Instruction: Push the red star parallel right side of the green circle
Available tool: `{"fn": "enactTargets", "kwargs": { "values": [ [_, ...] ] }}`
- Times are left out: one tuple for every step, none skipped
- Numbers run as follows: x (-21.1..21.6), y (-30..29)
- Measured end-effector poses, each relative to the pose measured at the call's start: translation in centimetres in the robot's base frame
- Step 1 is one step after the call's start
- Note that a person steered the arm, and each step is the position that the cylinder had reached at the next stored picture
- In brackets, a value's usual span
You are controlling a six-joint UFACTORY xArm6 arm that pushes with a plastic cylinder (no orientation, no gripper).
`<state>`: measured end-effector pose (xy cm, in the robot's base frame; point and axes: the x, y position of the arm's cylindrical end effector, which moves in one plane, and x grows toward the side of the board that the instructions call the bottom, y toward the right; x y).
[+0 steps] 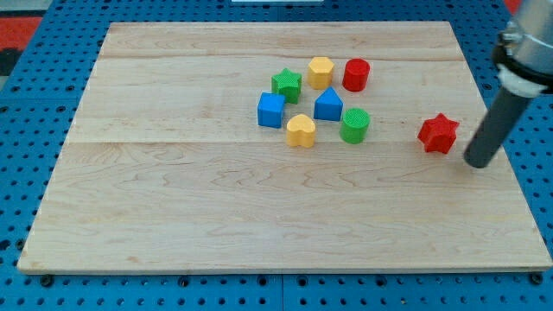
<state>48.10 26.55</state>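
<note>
1. the desk (173, 216) is a pale wooden board that fills most of the view, on a blue pegged surface. its lower half carries nothing.

2. the arm comes in from the view's top right as a dark rod leaning down and toward the view's left. my tip (478, 163) rests near the desk's right edge. there are no fingers on this rig, so nothing is apart, together or clamped; the rod only pushes.

3. a cluster of blocks sits a little above the desk's middle: green star (287, 85), yellow hexagon-like block (320, 72), red cylinder (356, 74), blue cube (271, 110), blue triangular block (328, 105), yellow heart-shaped block (301, 130) and, at the cluster's lower right, the green circle (354, 125).

4. the red star (438, 133) lies alone, well apart from the cluster, to the view's right of the green circle and only slightly lower.

5. the relation that matters: the red star lies just to the view's left of my tip and slightly above it, near but apparently not touching. the star sits between my tip and the green circle, so i judge a push toward the view's left, with a touch upward, would bring it level beside the circle's right side.

6. the risk, as i judge it, is an off-centre contact spinning the star or carrying it into the circle.
</note>
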Motion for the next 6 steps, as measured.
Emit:
{"fn": "enactTargets", "kwargs": {
  "values": [
    [-0.9, 1.0],
    [-3.0, -1.5],
    [-4.3, -4.6],
    [-4.7, -6.6],
    [-5.0, -7.0],
    [-3.4, -6.5]
  ]
}}
